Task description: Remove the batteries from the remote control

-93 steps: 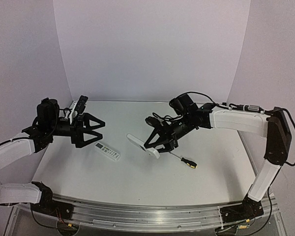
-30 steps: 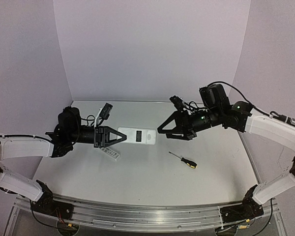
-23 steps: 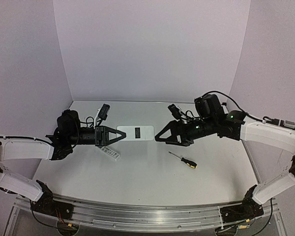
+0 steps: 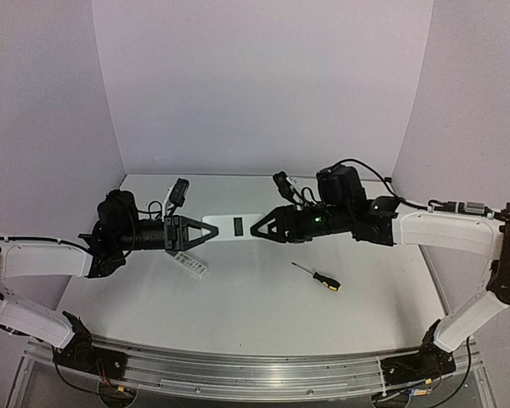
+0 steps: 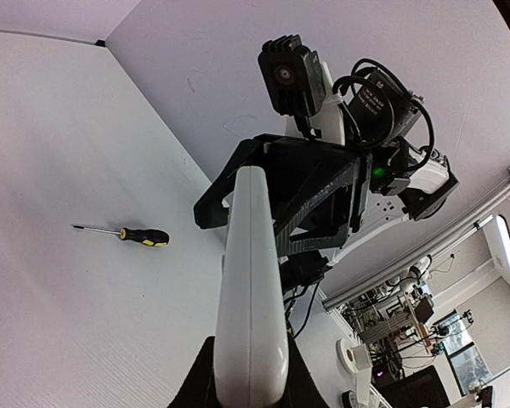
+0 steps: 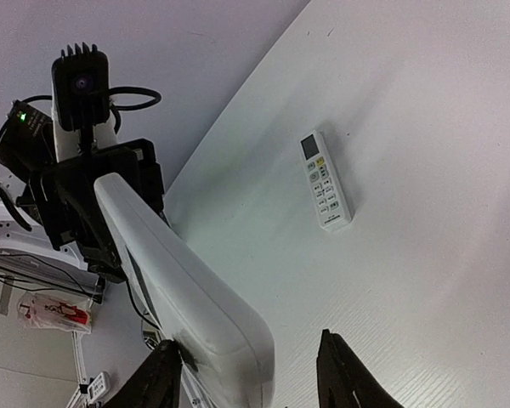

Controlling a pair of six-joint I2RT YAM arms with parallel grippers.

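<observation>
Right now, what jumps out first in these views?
The white remote control is held in mid-air between the arms: the left gripper clamps one end, the right gripper straddles the other, jaws not closed on it. Below, on the table, lie a slim white remote and a yellow-and-black screwdriver.

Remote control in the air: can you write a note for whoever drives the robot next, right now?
Left pincer: shut on one end of the remote control, held above the table.
Right pincer: open, jaws around the other end, not gripping yet.
Batteries: none in sight.
Screwdriver and slimmer white remote lie on the table.
Done: remote control lifted.
Left to do: right pincer grips, batteries come out.
</observation>
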